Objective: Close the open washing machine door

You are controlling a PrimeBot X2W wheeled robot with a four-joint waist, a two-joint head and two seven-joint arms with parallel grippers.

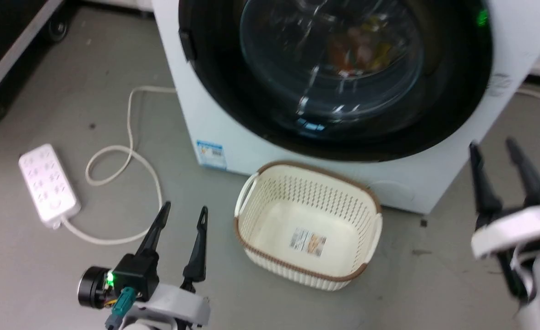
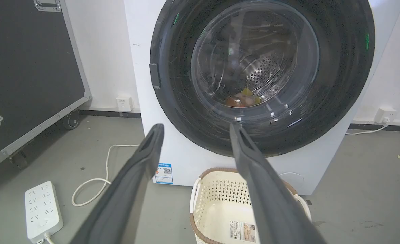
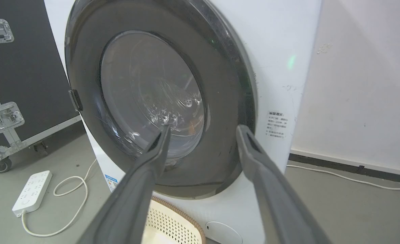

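At the far left a black flight case is standing on castors by the wall. Beside it a white power strip is lying on the grey floor, and its pale cable is looping toward the washer. The left end effector is hovering above the floor between the strip and the basket, with its two dark fingers standing apart and gripping nothing.

In the middle the washing machine is filling the top of the head view, with a small blue sticker low on its white front. The washing machine door is lying flat against that front, and its black frame is sitting flush in the right wrist view. Coloured laundry is showing through the glass bowl.

A cream perforated basket is sitting empty on the floor just before the machine. At the right the right end effector is hovering beside the machine's lower corner, its fingers spread apart and empty, touching nothing.
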